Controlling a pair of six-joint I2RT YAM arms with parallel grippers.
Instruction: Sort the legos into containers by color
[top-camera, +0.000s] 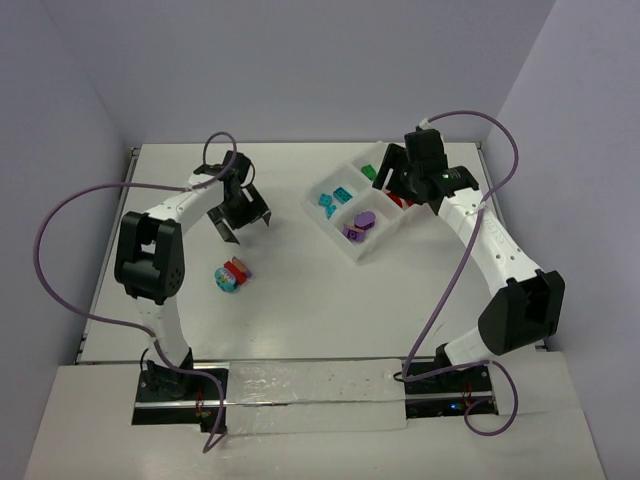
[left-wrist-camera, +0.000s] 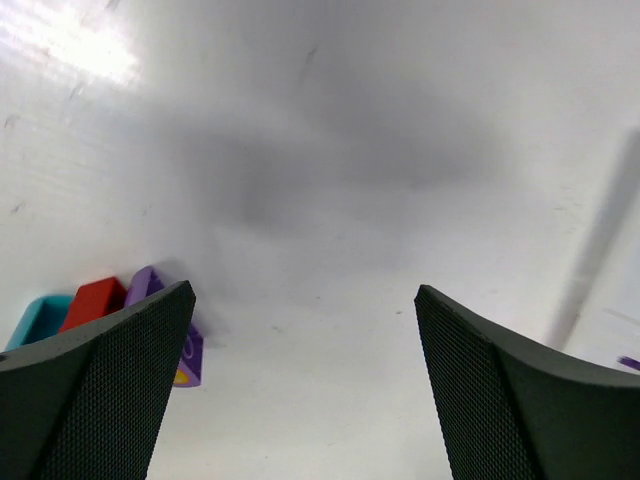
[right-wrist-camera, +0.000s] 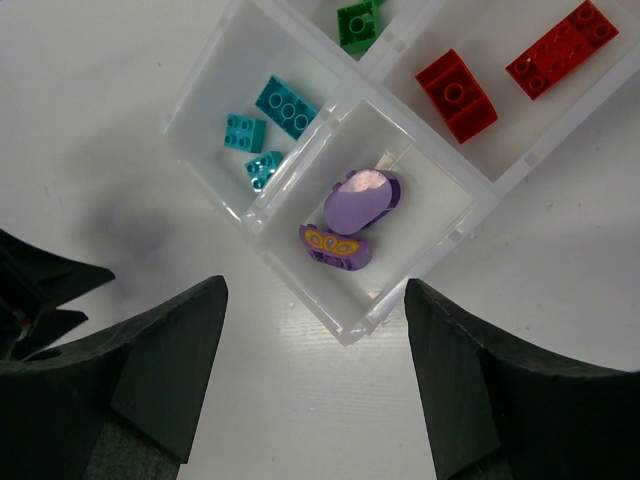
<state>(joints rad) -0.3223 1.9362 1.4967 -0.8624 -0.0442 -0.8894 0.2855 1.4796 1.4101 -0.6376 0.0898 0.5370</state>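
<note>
Risk: stacked lego clump (top-camera: 232, 274) beside left hand (top-camera: 240, 213), released, empty, could land mixed if grabbed whole; right hand (right-wrist-camera: 315, 290) likewise released.

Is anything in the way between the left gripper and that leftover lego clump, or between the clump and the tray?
Nothing visible. The lego clump lies on bare table just on the near side of the open left gripper, and only bare table separates it from the clear tray. The right gripper hovers above the tray.
</note>
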